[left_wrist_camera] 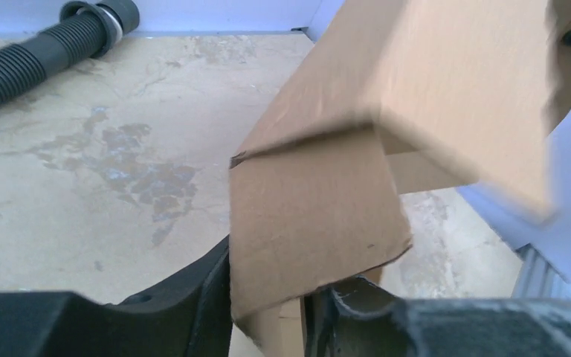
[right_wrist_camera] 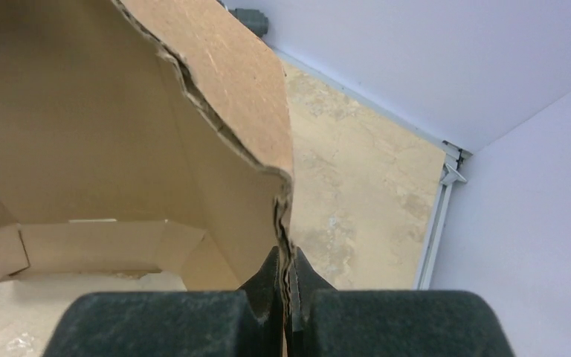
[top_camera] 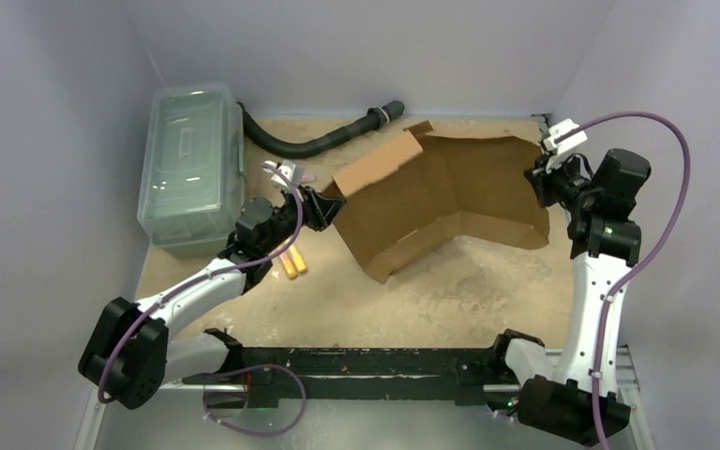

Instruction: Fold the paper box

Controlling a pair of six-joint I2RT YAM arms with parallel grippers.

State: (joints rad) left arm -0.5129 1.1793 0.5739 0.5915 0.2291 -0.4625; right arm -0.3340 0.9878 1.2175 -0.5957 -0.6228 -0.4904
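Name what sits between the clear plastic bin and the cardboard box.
Top view: the left gripper, partly open at the paper box, and its wrist lie between box and bin.

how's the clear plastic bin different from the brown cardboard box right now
The clear plastic lidded bin is see-through; the brown corrugated cardboard box is opaque. The bin is closed, lid on; the cardboard box is an open, half-folded sheet. Nothing touches the bin; the left gripper is partly open around a flap and the right gripper pinches an edge of the cardboard box.
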